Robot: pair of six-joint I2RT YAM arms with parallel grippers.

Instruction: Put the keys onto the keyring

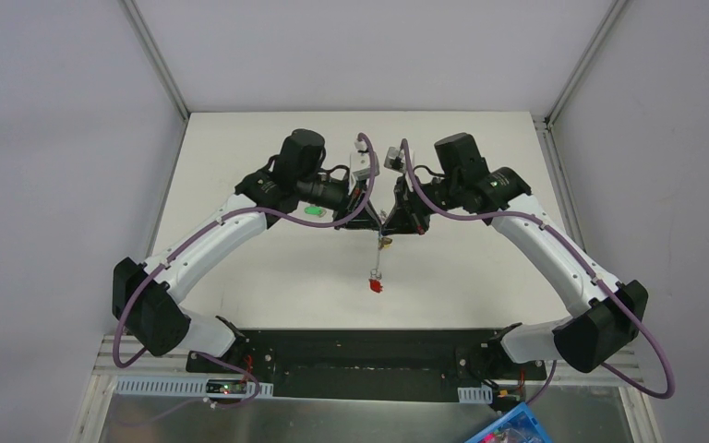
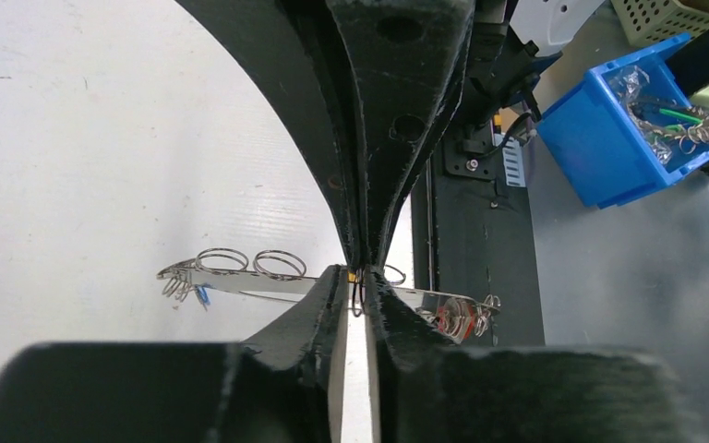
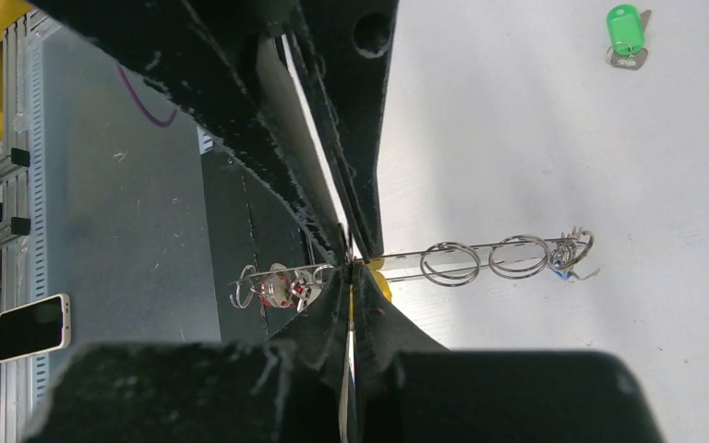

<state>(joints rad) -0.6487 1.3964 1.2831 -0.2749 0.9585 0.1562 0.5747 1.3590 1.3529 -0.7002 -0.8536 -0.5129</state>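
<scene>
With the left gripper (image 2: 357, 280) and the right gripper (image 3: 350, 269) both clamped tight on the keyring (image 3: 480, 258) at mid-table, we judge the red key (image 1: 375, 285) already hangs on it, while the green key (image 1: 313, 210) lies loose on the table to its left.

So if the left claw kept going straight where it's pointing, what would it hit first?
Most likely the right gripper: it faces the left gripper almost tip to tip, both pinching the keyring where they meet. Hardly any gap shows.

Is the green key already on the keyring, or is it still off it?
Off. The green key lies alone on the table, apart from the keyring.
</scene>
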